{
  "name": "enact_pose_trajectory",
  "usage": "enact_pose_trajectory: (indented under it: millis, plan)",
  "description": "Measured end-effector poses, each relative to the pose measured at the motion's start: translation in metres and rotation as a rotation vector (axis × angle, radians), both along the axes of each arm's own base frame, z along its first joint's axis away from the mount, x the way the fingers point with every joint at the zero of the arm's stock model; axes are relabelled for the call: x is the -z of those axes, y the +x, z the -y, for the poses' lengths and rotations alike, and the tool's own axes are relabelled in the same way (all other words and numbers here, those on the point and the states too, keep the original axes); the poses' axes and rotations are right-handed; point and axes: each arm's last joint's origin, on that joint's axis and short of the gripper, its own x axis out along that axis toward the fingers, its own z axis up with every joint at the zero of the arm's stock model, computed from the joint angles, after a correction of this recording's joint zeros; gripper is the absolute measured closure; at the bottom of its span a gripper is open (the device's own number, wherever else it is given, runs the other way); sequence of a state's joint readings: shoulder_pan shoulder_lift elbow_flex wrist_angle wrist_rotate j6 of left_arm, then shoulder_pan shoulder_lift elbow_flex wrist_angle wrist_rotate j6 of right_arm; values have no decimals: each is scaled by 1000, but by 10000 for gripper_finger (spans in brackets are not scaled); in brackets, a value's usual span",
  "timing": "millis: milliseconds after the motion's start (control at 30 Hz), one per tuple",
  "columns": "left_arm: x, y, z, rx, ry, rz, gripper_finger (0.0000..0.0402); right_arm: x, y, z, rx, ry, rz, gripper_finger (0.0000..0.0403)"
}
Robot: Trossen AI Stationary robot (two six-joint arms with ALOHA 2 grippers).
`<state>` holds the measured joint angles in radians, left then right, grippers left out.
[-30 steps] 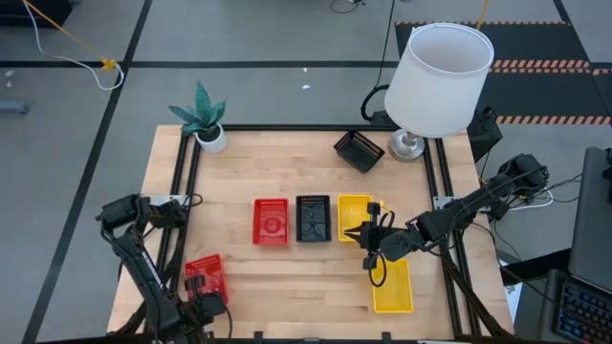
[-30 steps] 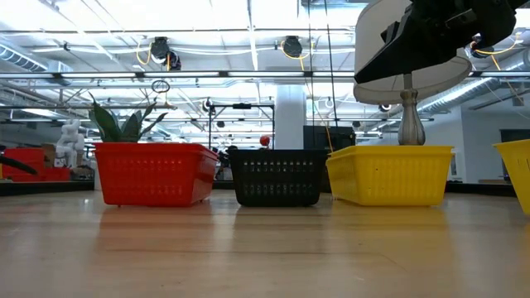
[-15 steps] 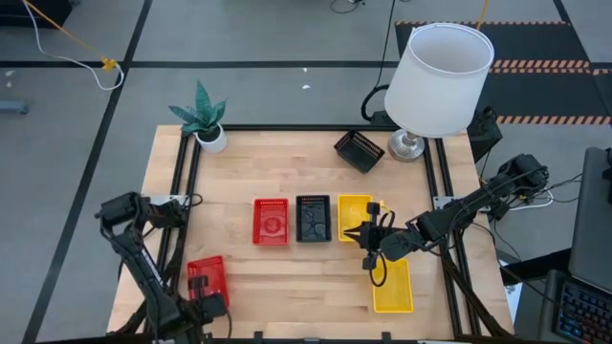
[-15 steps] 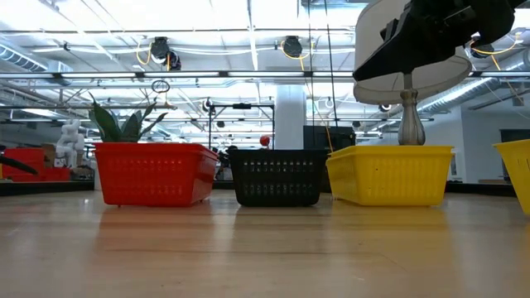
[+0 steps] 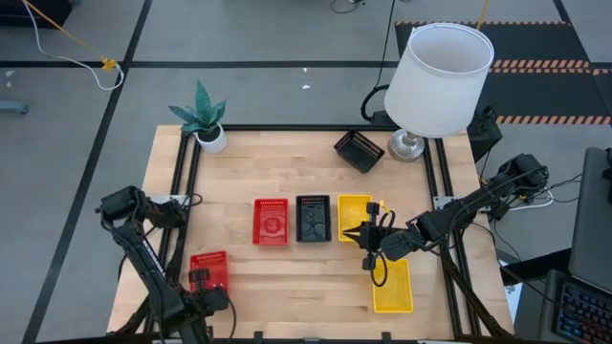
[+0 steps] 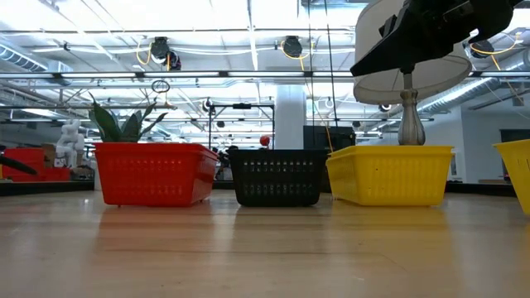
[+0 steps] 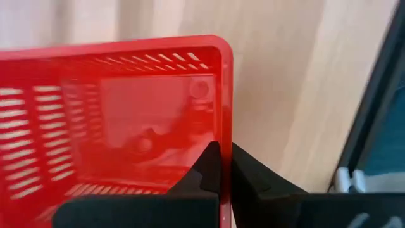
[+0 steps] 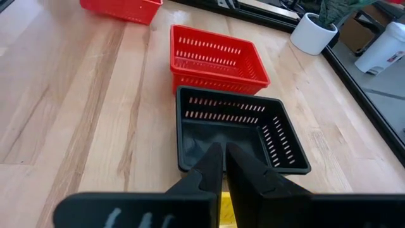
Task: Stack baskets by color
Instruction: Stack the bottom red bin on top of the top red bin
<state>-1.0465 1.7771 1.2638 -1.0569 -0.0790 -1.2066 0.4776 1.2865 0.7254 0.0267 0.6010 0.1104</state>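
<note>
The red mesh-sided plastic basket (image 5: 208, 271) near the tabletop's (image 5: 287, 162) front-left corner sits slightly farther in from the corner than a second ago, when it lay lower and more askew; the left gripper (image 7: 224, 166) has gone from partly spread to pinching that basket's rim wall, one finger inside and one outside. Nothing else has shifted.

At the centre of the pale wooden tabletop, three shallow rectangular baskets with slotted lattice sides stand in a row: a second red basket (image 5: 271, 221), a black basket (image 5: 313, 218) and a yellow basket (image 5: 355, 216). The red and black ones show nothing inside. Another yellow basket (image 5: 392, 286) lies near the front-right edge, and a second black basket (image 5: 359, 150) sits turned at an angle at the back, beside the metal base of a white-shaded lamp (image 5: 438, 78).

The right gripper (image 5: 367, 235), its fingers pressed together with nothing between them, hangs over the centre yellow basket. A small green plant in a white pot (image 5: 205, 118) stands at the back-left corner.
</note>
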Motion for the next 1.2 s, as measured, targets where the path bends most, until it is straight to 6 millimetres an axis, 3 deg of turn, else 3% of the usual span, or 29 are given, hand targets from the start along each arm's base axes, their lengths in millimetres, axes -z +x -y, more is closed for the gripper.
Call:
enact_pose_trajectory:
  millis: [467, 1200]
  plan:
    - [-63, 22, -11, 145, 151, 65, 393, 0, 0, 0, -1, -1, 0, 390]
    - [-117, 55, -64, 328, 335, 115, 384, 0, 0, 0, -1, -2, -1, 390]
